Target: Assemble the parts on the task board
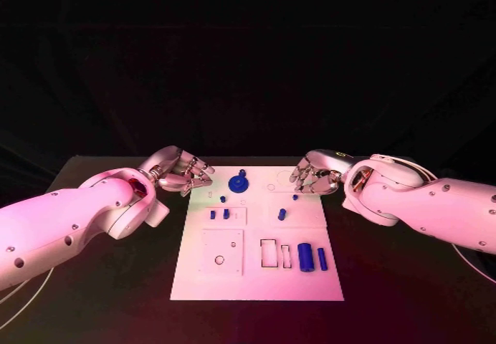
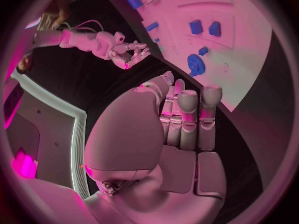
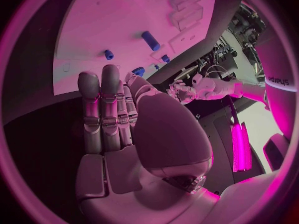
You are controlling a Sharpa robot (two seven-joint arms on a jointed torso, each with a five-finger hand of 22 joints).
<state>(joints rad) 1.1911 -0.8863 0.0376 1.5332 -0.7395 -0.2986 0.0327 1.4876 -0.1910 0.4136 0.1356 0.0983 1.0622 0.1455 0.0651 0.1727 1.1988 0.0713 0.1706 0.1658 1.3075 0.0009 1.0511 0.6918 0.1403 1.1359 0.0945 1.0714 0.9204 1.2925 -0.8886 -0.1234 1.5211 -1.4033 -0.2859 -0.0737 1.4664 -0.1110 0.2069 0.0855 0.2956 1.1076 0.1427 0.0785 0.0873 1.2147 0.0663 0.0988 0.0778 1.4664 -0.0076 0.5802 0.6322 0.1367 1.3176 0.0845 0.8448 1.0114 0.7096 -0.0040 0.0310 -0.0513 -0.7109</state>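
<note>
- Your left hand hovers just off the far left corner of the white rectangular task board; its fingers are loosely curled side by side, holding nothing.
- Your right hand hangs over the board's far right corner, fingers loosely curled, empty.
- The round blue disc part lies on the board's far edge between both hands, nearer the left.
- The large blue cylinder lies at the board's near right, long axis running toward you, on the right hand's side.
</note>
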